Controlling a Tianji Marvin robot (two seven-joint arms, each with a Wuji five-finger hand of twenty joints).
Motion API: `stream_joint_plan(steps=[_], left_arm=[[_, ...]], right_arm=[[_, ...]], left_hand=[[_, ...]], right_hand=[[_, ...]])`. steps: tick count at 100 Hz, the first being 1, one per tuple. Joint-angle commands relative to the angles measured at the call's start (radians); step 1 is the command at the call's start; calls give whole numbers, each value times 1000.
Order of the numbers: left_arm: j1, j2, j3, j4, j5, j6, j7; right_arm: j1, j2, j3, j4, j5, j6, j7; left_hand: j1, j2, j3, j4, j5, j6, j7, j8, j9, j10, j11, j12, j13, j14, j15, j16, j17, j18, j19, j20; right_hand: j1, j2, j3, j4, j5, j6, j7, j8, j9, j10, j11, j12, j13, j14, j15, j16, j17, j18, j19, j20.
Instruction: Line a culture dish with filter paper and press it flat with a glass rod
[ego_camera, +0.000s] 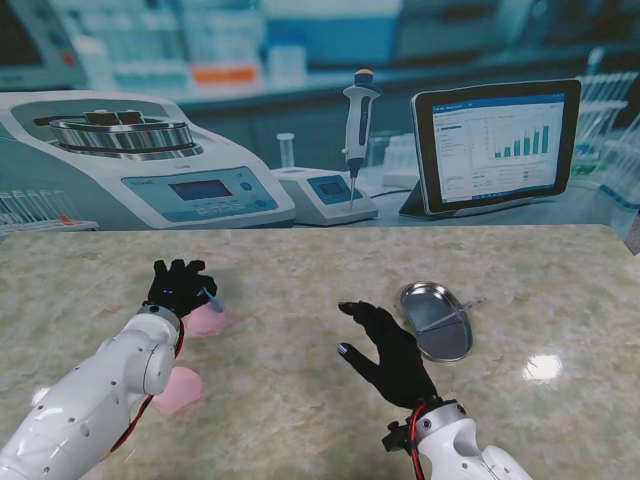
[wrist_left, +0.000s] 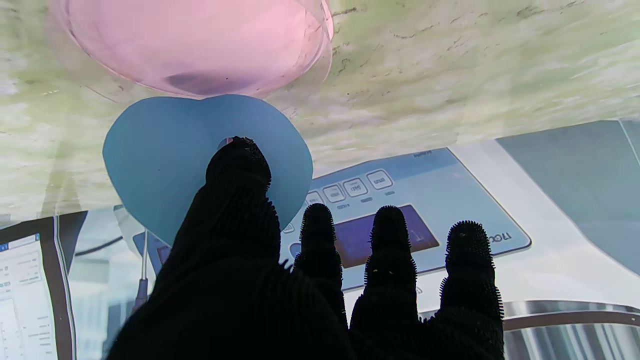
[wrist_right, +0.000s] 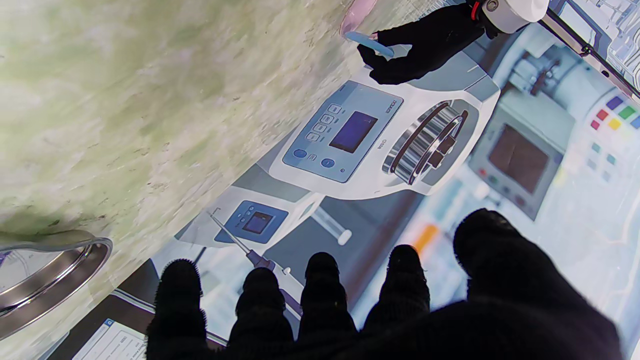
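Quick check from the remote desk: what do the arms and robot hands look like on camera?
Both arms have glossy white rounded shells. Each robot hand, left and right, is five-fingered and covered in a black nubbed glove. Red cables run at the wrists.

Marble table (ego_camera: 300, 270) before printed lab backdrop (ego_camera: 200, 150)

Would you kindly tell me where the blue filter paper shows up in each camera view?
Stand view: filter paper at the left hand, over the pink dish.
Left wrist view: large blue disc pinched beside the dish.
Right wrist view: small blue sliver in the far hand.
Shared landmark: the pink dish.
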Motion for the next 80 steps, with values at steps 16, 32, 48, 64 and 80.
stream_joint_plan(steps=[16,32,48,64,80], left_arm=[[18,10,-17,-31,24,-2,-45],[30,21,-35,-60,65,-8,-106],[41,29,-51,-91,100,-8,-170],[50,34,-62,-114,125,-8,-215],[56,40,-77,-137,154,-16,-271]], right_arm=[[-6,-5,-3,-6,3,3,2],[-4,-4,-6,-5,3,3,3],[-2,-4,-8,-5,3,4,4],[-2,-5,-9,-4,3,4,2],[-2,-5,-9,-4,3,4,1]], left_hand=[[-219,-84,299,-30,-54,16,-125,22,-29,-29,-69,-34,-38,-13,-36,-9,-24,-10,-9,-16],[-530,-199,712,-39,-140,69,-211,-3,-47,-22,-173,-56,-64,-26,-68,-21,-34,-16,-35,-17],[-549,-217,732,-48,-197,85,-252,-25,-68,-22,-233,-55,-73,-31,-106,-28,-39,-24,-65,-19],[-559,-244,745,-52,-235,90,-280,-40,-87,-23,-275,-45,-80,-36,-138,-28,-44,-28,-93,-20],[-583,-277,780,-62,-274,106,-309,-58,-105,-22,-321,-32,-87,-39,-176,-27,-48,-36,-127,-17]], right_hand=[[1,27,-15,16,-22,-3,-2,15,-11,-25,0,-7,-2,-31,14,-4,-8,-20,2,-2],[1,28,-15,15,-22,-2,-2,15,-12,-24,0,-7,-2,-30,15,-4,-8,-20,1,-1],[2,27,-16,15,-21,-3,-3,14,-11,-24,1,-6,-2,-31,14,-4,-8,-20,1,-1],[2,27,-16,15,-21,-3,-3,15,-11,-25,1,-6,-3,-32,14,-4,-8,-20,1,-1],[3,28,-15,15,-21,-2,-4,15,-11,-25,0,-7,-2,-31,15,-4,-7,-20,1,0]])
